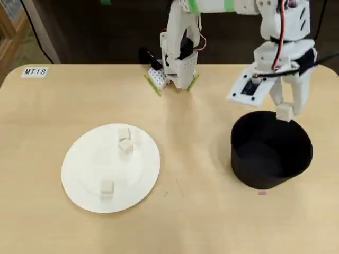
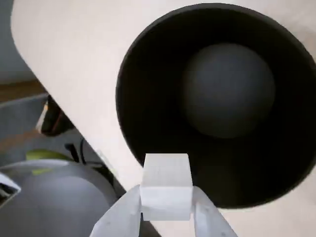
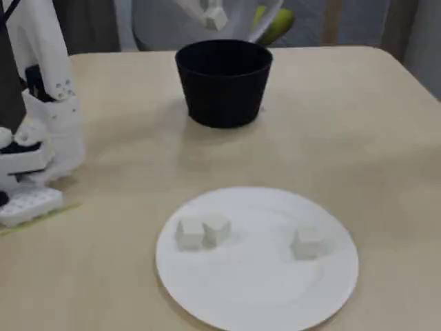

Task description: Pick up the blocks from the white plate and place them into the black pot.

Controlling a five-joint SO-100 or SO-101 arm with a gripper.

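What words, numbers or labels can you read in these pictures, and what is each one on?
"MT18": on a small white label lying on the table near its far left corner, overhead view.
No other readable text: the blocks, white plate and black pot are unmarked.

table [image 1: 201, 174]: pale wood — light grain
white plate [image 1: 74, 180]: 8 o'clock
black pot [image 1: 271, 159]: 3 o'clock
arm base [image 1: 172, 74]: 12 o'clock
label "MT18" [image 1: 35, 72]: 10 o'clock — far corner
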